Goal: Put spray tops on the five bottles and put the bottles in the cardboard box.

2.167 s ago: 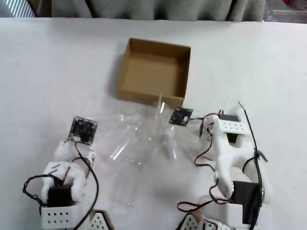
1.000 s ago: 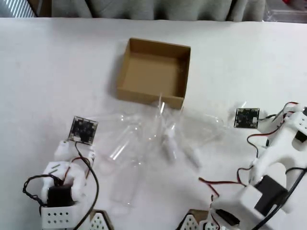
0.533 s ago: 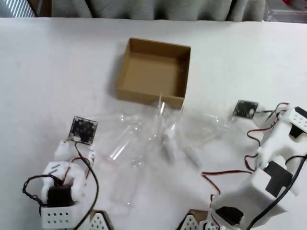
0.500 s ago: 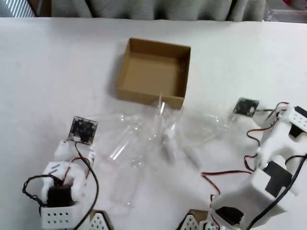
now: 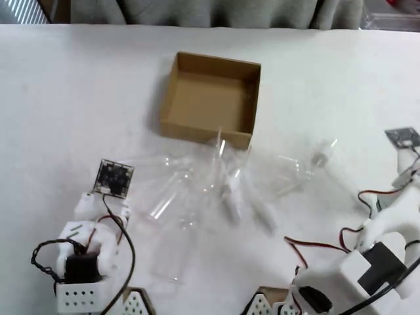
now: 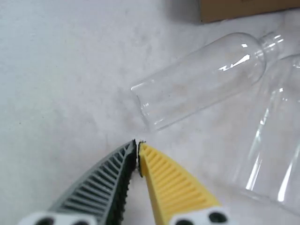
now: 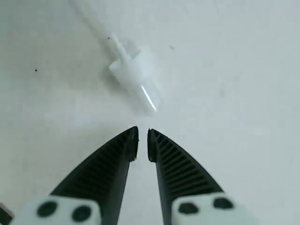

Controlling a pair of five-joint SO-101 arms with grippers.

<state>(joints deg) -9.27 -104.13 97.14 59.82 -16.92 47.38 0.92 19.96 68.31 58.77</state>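
Overhead, a white table point(image 5: 79, 79) carries an open, empty cardboard box point(image 5: 203, 134) near the middle. Just in front of it, several clear bottles point(image 5: 177, 190) lie on their sides in a loose heap, none visibly capped.

The left gripper point(image 6: 137, 149) rests low near the base of one fallen bottle point(image 6: 197, 79), its jaws pressed together on nothing. The right gripper point(image 7: 142, 140) hangs over bare table at the right, jaws only a sliver apart and empty. Just ahead of their tips lies a single white spray top point(image 7: 133, 79), its thin tube trailing away, well apart from the heap.

Picking up this top looks like the step in hand. The jaws should spread wider than the cap, descend centred over it, and close across the stout body, not the tube, leaving the tube free to feed into a bottle neck.
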